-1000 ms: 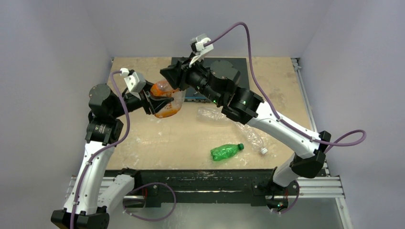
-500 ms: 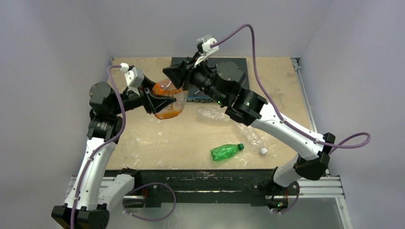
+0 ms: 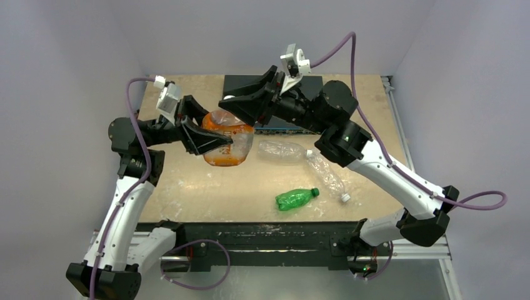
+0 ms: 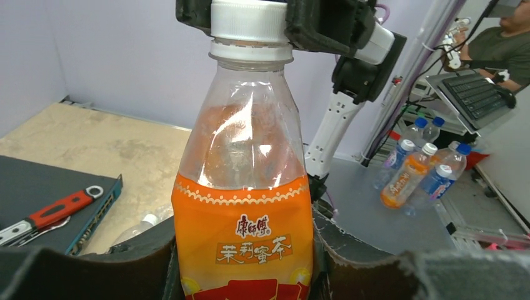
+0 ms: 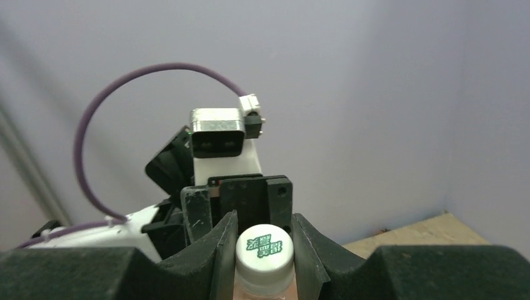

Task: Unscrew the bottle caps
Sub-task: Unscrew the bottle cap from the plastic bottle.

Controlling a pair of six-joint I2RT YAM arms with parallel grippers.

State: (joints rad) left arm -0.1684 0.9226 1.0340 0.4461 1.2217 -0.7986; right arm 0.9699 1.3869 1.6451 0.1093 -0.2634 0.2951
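Observation:
My left gripper [image 3: 215,142] is shut on the squat bottle with the orange label [image 4: 244,237] and holds it above the table; the bottle also shows in the top view [image 3: 236,140]. My right gripper [image 5: 264,250] is shut on its white cap [image 5: 265,247], one finger on each side; the cap also shows in the left wrist view [image 4: 249,22]. A green bottle [image 3: 294,199] with a green cap [image 3: 316,192] lies near the front. Two clear crinkled bottles [image 3: 280,150] [image 3: 326,175] lie in the middle, the right one with a white cap [image 3: 345,198].
A dark case [image 3: 312,83] lies at the back of the table, with a red-handled tool [image 4: 59,209] on it. Beyond the table's front edge stand several other bottles [image 4: 412,169] and a desk with a keyboard [image 4: 478,94].
Both arms have shifted with the bottle held between them. The bottle has moved a little right and nearer. The right arm's elbow has swung to the right.

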